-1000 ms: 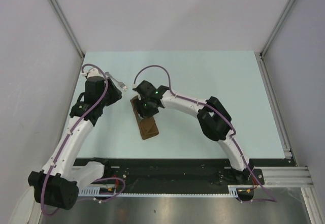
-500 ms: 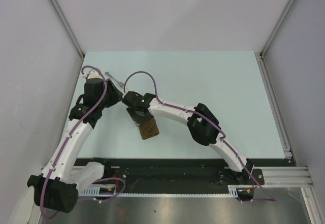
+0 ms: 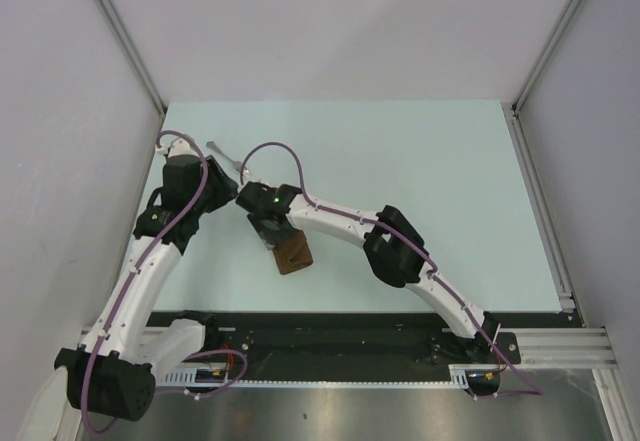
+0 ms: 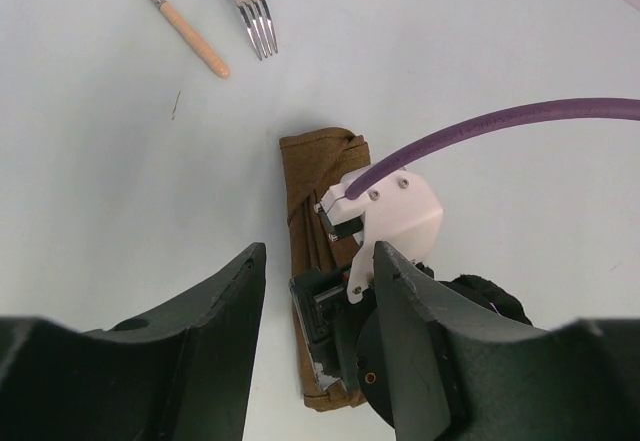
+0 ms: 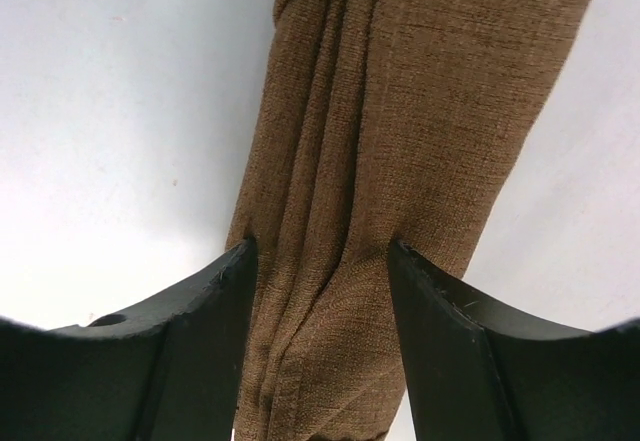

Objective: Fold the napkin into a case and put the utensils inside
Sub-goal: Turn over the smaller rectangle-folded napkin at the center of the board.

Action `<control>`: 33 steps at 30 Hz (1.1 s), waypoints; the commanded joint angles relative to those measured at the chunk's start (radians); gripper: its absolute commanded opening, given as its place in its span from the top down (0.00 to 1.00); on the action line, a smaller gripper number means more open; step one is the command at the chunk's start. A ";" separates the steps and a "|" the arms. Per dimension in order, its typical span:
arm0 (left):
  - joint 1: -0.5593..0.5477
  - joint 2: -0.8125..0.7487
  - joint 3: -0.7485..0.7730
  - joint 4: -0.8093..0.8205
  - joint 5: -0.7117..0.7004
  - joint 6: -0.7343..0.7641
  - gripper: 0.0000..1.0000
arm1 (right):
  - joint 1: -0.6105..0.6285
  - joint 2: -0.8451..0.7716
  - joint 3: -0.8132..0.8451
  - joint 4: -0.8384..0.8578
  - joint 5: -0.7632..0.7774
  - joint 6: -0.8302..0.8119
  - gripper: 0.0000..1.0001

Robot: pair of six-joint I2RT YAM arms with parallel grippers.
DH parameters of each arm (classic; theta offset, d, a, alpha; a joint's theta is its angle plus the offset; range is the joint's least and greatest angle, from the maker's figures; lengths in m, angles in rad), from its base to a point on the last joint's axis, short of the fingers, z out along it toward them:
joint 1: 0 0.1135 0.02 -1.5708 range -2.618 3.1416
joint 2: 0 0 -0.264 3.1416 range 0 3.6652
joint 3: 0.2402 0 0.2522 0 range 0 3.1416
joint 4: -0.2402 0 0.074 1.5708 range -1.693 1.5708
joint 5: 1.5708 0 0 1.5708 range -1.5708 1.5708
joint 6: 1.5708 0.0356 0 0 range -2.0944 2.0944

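The napkin lies folded as a narrow brown strip, the case (image 4: 312,176), on the pale table; only its near end (image 3: 293,253) shows from above. My right gripper (image 5: 320,321) is open and pressed down on the strip: the left fingertip sits at the cloth's edge, the right one on top of it. The cloth (image 5: 400,111) runs lengthwise between the fingers. My left gripper (image 4: 315,341) hovers open just left of the right one, holding nothing. The fork (image 4: 250,16) and the spoon's tan handle (image 4: 190,39) lie beyond the strip, apart from it. Seen from above, the fork (image 3: 222,153) lies at the back left.
A grey wall and a metal rail (image 3: 130,51) close the left side next to my left arm. The right arm's purple cable (image 4: 500,121) arches over the strip. A bare stretch of the table (image 3: 430,171) spreads to the right.
My right gripper has turned and come down onto the strip, uncovering nothing new. The left wrist has barely moved. Neither gripper's jaws have moved.
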 commanded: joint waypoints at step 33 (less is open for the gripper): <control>0.026 -0.025 0.038 -0.075 -0.121 -0.083 0.41 | 0.085 -0.005 -0.131 0.054 0.069 0.050 0.83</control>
